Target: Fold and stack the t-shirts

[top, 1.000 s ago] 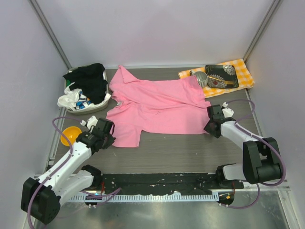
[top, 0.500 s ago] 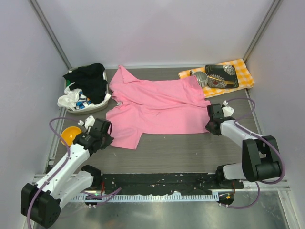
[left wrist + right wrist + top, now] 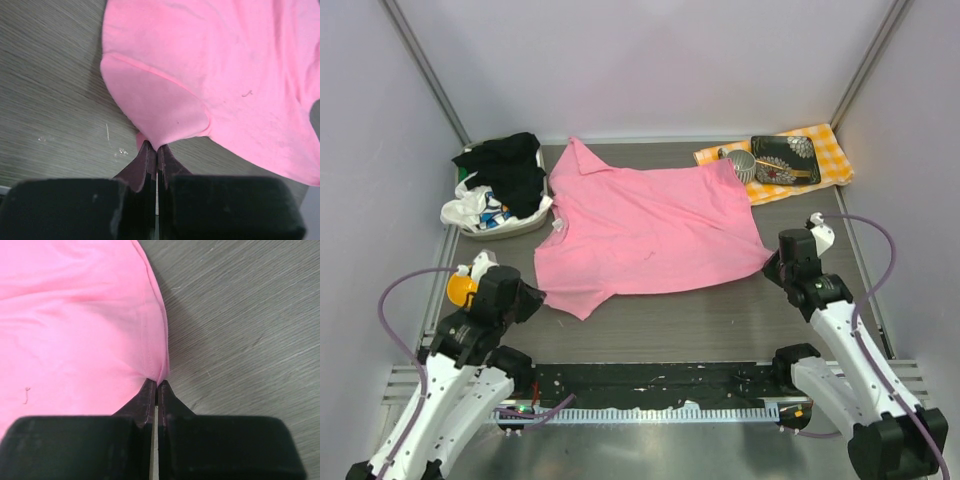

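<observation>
Pink t-shirt [image 3: 650, 235] spread over the middle of the table [image 3: 720, 312], collar toward the far left. Left gripper [image 3: 156, 149] clamped together on the near-left sleeve edge; right gripper [image 3: 156, 384] clamped together on the near-right hem corner. Black and white t-shirts [image 3: 505, 175] heaped in a basket [image 3: 538, 222] at far left. Checked cloth [image 3: 832, 150] at far right, bearing a dark tray [image 3: 785, 160] and a cup [image 3: 742, 165].

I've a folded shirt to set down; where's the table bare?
The grey table strip between the bright pink cloth t-shirt and the black front rail; right of the shirt, short of the orange-checked cloth. Crowded: far left, by the white basket of clothes.
</observation>
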